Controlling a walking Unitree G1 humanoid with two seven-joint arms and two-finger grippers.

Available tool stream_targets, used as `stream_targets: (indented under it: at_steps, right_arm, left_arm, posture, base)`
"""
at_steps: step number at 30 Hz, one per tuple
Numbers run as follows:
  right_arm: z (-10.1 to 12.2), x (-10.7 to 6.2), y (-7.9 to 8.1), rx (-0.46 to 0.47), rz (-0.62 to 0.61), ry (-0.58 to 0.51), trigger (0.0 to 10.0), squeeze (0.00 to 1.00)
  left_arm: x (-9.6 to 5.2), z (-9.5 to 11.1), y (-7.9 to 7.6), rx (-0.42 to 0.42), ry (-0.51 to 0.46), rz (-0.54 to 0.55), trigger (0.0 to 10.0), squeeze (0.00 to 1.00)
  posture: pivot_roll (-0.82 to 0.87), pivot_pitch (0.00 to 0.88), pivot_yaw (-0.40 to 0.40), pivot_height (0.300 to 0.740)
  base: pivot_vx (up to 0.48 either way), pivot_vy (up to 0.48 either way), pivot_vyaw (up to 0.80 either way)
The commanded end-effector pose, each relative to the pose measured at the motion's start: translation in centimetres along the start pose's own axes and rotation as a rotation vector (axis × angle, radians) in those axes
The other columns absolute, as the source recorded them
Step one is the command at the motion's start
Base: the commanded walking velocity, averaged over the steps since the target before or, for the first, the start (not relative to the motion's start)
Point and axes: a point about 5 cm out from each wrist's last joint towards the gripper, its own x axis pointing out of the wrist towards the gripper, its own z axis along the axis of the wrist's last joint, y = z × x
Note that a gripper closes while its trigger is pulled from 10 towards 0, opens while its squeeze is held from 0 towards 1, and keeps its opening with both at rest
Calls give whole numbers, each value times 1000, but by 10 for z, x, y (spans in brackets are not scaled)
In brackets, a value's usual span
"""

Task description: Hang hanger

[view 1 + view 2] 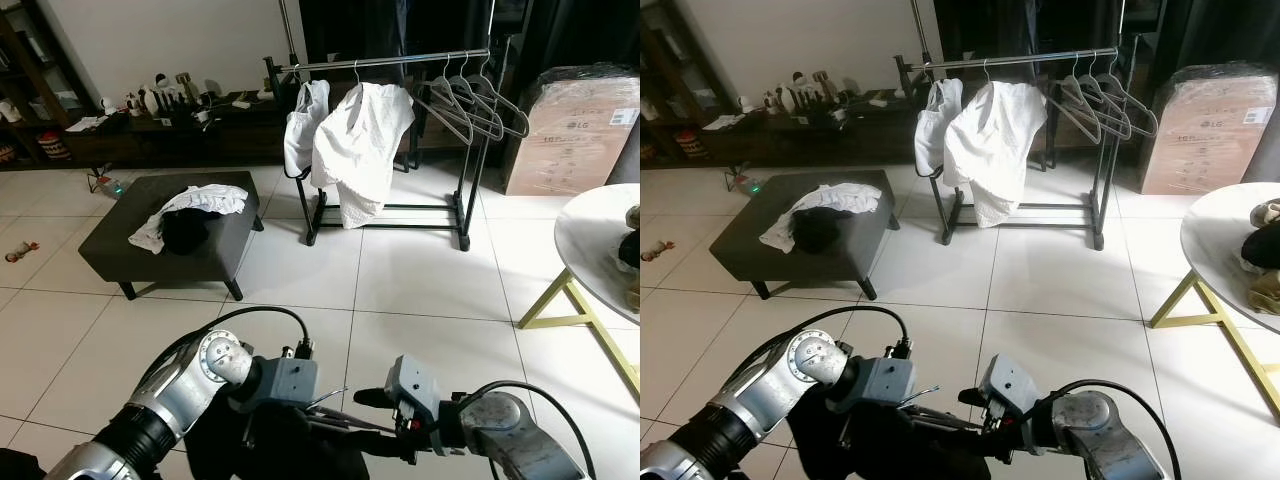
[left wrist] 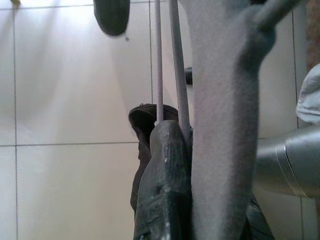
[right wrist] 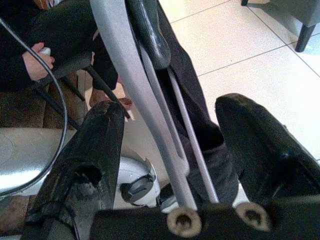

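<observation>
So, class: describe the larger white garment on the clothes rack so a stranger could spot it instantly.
Find the black clothes rack by the far wall. Two white garments hang at its left end; the larger white garment is the right one, next to the empty grey hangers.

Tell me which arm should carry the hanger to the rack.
Left, probably. The left gripper is shut on the grey hanger with the dark garment, while the right gripper's fingers stand open around it. The rack lies ahead across the tiled floor, slightly to the right.
</observation>
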Motion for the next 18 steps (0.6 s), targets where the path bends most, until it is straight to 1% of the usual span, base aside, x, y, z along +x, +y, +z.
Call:
stream_targets:
  at_steps: [1, 10, 14, 15, 18]
  right_arm:
    - [7, 3, 2, -4, 10, -26, 0, 0]
    - [5, 5, 1, 4, 7, -31, 0, 0]
    - [3, 5, -5, -9, -40, -18, 0, 0]
    - [3, 5, -8, -18, -66, -14, 0, 0]
    - [3, 4, -10, -15, -82, -15, 0, 0]
  left_arm:
    - [-6, 0, 7, 3, 25, 28, 10000, 0]
    - [-5, 4, 11, -2, 19, 40, 10000, 0]
    - [-5, 7, 11, -20, -3, 30, 10000, 0]
    - [-6, 10, 11, -34, -31, 24, 10000, 0]
    - [-6, 12, 12, -40, -47, 18, 10000, 0]
  posture:
    - [-156, 74, 144, 740]
    - [-151, 78, 147, 740]
    - [-150, 80, 148, 740]
    - [-150, 80, 148, 740]
    - [-151, 80, 151, 740]
  base:
    - [0, 0, 0]
    - [0, 0, 0]
    - [0, 0, 0]
    - [0, 0, 0]
    - [0, 0, 0]
